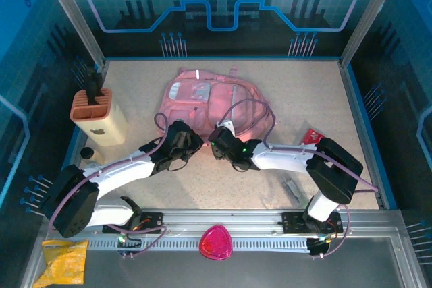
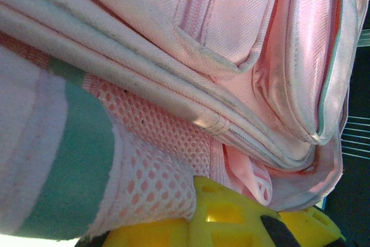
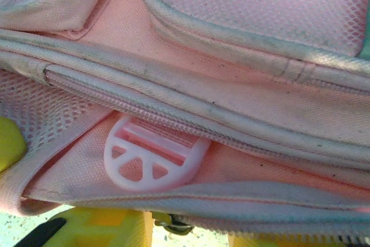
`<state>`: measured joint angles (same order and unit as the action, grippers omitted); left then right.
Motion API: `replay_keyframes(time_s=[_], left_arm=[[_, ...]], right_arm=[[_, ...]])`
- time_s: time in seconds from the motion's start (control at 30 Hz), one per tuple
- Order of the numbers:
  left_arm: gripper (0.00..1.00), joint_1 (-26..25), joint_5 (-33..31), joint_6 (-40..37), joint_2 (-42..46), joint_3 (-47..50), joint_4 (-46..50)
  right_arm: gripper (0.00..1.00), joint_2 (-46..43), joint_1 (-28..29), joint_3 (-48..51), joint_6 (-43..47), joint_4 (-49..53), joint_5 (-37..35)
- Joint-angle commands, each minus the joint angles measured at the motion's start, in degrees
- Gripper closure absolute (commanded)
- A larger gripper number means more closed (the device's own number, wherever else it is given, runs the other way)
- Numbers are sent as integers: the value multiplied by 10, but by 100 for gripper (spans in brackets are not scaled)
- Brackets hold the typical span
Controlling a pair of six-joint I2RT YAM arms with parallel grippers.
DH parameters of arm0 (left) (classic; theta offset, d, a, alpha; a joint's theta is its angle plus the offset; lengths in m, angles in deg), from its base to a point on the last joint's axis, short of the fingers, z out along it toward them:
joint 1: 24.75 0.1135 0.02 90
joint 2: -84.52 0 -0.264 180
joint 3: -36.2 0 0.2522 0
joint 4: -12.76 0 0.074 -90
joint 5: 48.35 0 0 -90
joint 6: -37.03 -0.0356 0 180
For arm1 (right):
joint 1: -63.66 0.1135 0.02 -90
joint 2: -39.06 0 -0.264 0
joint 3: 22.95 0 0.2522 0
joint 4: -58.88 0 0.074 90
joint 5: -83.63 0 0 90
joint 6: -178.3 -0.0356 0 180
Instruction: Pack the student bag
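The student bag (image 1: pixel 202 99), a large soft pink backpack, lies flat in the middle of the table. Both grippers meet at its near edge. My left gripper (image 1: pixel 192 141) is shut on the bag's pink mesh fabric (image 2: pixel 150 160), which runs down between the yellow fingers (image 2: pixel 231 218). My right gripper (image 1: pixel 217 141) has its yellow fingers (image 3: pixel 98 227) partly closed around the bag's lower seam (image 3: pixel 243 201). A dark zipper pull (image 3: pixel 176 224) sits between them. A white round strap buckle (image 3: pixel 153 157) lies just above that seam.
A beige holder with an orange top (image 1: pixel 98 116) stands at the left. A red item (image 1: pixel 312 136) and a small grey piece (image 1: pixel 292 185) lie to the right. A magenta rounded triangle (image 1: pixel 215 242) and a yellow packet (image 1: pixel 64 261) sit near the front rail.
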<state>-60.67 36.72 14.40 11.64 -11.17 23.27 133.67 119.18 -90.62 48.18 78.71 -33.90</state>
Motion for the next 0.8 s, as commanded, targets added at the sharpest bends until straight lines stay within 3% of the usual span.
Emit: replay_keyframes(time_s=[0.0, 0.47, 0.77], left_arm=[[100, -10, 11, -20, 21, -20, 3], [100, -9, 20, -21, 20, -23, -7], [100, -11, 23, -20, 23, -24, -7]], right_arm=[[64, 0, 4, -29, -27, 25, -56], [76, -10, 14, -23, -32, 41, -52], [75, 8, 12, -31, -6, 23, -67]])
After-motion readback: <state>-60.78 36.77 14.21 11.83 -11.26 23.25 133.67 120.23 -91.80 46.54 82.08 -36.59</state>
